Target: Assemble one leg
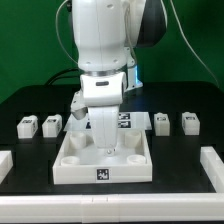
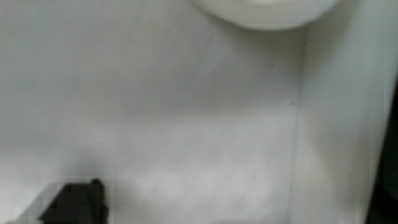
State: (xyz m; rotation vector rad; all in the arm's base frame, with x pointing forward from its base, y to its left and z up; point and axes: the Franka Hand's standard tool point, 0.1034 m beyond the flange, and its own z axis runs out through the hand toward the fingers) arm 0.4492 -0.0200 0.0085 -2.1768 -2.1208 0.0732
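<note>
The large white square tray-like piece (image 1: 75,165) lies at the middle of the table. My gripper (image 1: 105,147) reaches down into it from above. Its fingers look like one pale shape, so the gap between them does not show. Four small white legs lie loose on the black table: two at the exterior view's left (image 1: 27,125) (image 1: 51,124) and two at its right (image 1: 162,121) (image 1: 188,122). None is in the gripper. The wrist view shows the tray's white floor (image 2: 178,110) very close, a round socket (image 2: 267,10) and one dark fingertip (image 2: 71,203).
The marker board (image 1: 128,122) shows partly behind the arm. White rails stand at the front left (image 1: 5,160) and front right (image 1: 212,165), joined by a white bar (image 1: 110,208) along the front. A green wall is behind.
</note>
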